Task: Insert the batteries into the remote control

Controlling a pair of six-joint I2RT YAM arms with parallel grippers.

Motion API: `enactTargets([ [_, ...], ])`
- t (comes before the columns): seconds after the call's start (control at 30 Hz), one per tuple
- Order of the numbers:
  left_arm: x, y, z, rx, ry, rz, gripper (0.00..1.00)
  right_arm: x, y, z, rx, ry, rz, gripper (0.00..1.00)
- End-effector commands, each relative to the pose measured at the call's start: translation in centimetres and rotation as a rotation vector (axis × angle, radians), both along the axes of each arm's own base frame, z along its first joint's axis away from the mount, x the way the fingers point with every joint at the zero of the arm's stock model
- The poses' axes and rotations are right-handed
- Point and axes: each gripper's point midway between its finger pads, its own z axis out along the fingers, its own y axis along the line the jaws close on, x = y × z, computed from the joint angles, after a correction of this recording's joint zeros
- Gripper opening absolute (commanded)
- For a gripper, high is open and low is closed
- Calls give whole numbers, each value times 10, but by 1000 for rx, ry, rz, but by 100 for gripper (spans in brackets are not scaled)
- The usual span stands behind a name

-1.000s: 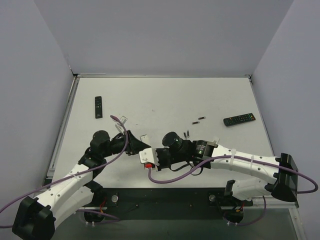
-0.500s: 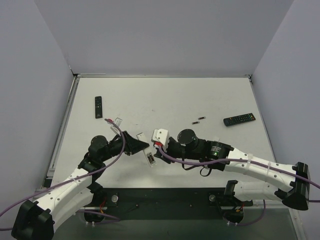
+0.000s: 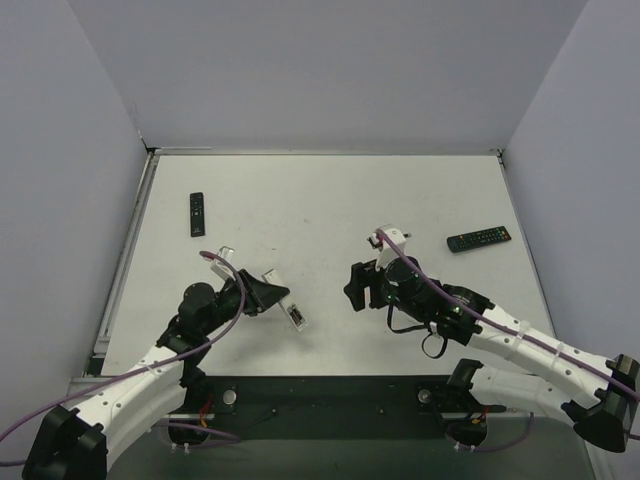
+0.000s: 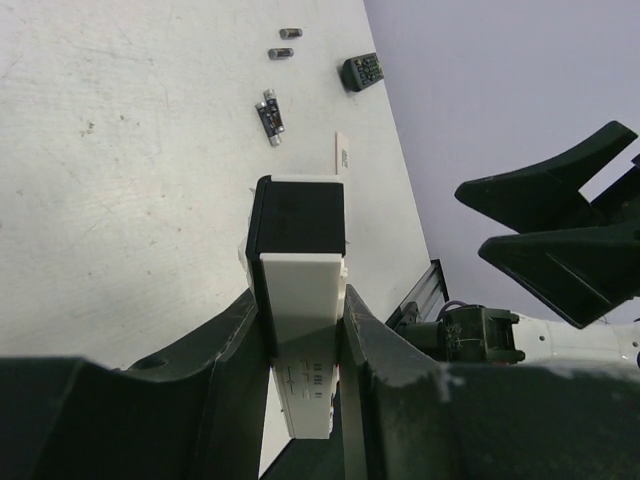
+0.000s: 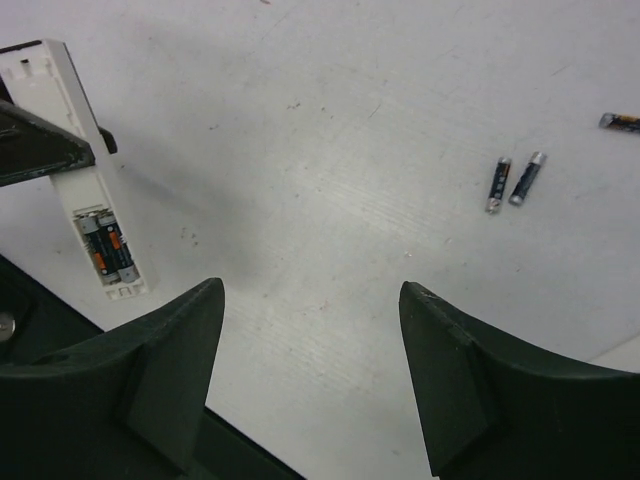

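Observation:
My left gripper (image 3: 277, 297) is shut on a white remote control (image 3: 297, 317), holding it well above the table's near left part. In the right wrist view the remote control (image 5: 88, 190) shows its open compartment with two batteries (image 5: 108, 248) inside. Two loose batteries (image 5: 512, 181) lie side by side on the table, and another battery (image 5: 622, 121) lies farther off. My right gripper (image 5: 310, 290) stands open and empty, to the right of the remote and apart from it. In the left wrist view the remote control (image 4: 300, 225) sits between my left gripper's (image 4: 300, 300) fingers.
A black remote (image 3: 197, 213) lies at the far left and another black remote (image 3: 478, 239) at the right. A thin white flat piece (image 4: 342, 155) lies well to the right of the held remote. The table's near edge and a black rail (image 3: 330, 395) run below both grippers.
My right gripper has drawn back from the white remote toward the right and has opened. My left gripper still holds the remote, shifted slightly left.

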Motion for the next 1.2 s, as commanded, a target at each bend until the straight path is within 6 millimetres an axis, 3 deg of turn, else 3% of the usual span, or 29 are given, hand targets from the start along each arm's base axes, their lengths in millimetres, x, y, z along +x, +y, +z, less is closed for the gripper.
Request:
enactTargets([
  [0.0,7,1,15,-58,-53,33,0,-18,30,-7,131,124,80,65],
  [0.1,6,-1,21,-105,-47,25,0,-29,54,-11,187,192,174,64],
  [0.23,8,-1,28,-147,-28,43,0,-36,92,9,239,183,287,66],
  [0.27,9,0,29,-149,-26,46,0,-37,96,-2,188,198,292,67],
  [0.33,11,1,28,-144,-14,61,0,-37,108,9,127,133,309,69],
  [0.37,11,2,26,-139,-7,65,0,-37,110,-5,63,153,308,69],
  [0.47,11,3,23,-139,7,74,0,-39,126,-7,-4,129,343,69],
  [0.57,11,5,20,-142,20,89,0,-39,137,-13,-67,124,368,69],
  [0.8,10,6,29,-164,9,93,0,-27,138,-31,-210,102,328,65],
  [0.9,10,6,30,-167,7,91,0,-28,139,-36,-235,105,338,53],
  [1.07,8,5,31,-165,4,82,0,-31,139,-36,-232,110,351,11],
  [1.13,8,6,31,-160,-9,79,8,-31,138,-34,-225,109,347,0],
  [1.17,7,6,32,-158,-14,77,22,-31,134,-33,-222,107,342,0],
])
